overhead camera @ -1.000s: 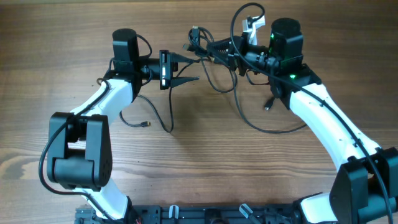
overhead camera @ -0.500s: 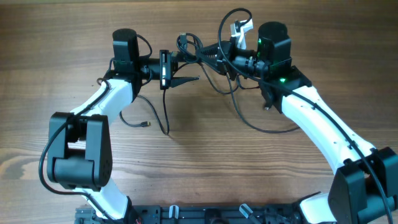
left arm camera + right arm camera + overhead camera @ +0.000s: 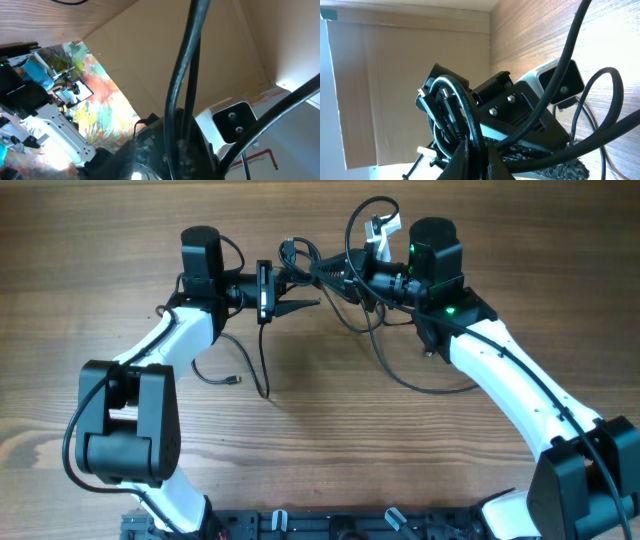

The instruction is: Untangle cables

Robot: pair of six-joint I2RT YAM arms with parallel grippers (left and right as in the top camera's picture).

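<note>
1. Black cord fills my right pincer [image 3: 476, 152]. Its jaws are pressed together on a knot of the cables [image 3: 455, 100], which curls up just above the fingertips.
2. Straight ahead of it, almost tip to tip, my left pincer [image 3: 300, 290] has its jaws apart. The knot sits right at its upper finger, and I cannot tell whether any strand lies between the jaws.
3. Further out, loose strands fall from the knot onto the wooden table [image 3: 320, 460]. One runs down below the left pincer, a small plug [image 3: 236, 380] lies back toward the left arm, and a wide loop sags below and behind the right pincer.
4. I judge the step in hand to be the pick. The right side holds the bundle up while the left goes for a single strand.
5. Next, I think, the left jaws should close on one strand only, close to the knot. Then the two pincers should draw apart slowly while I watch that the loops slip free rather than tighten.
</note>
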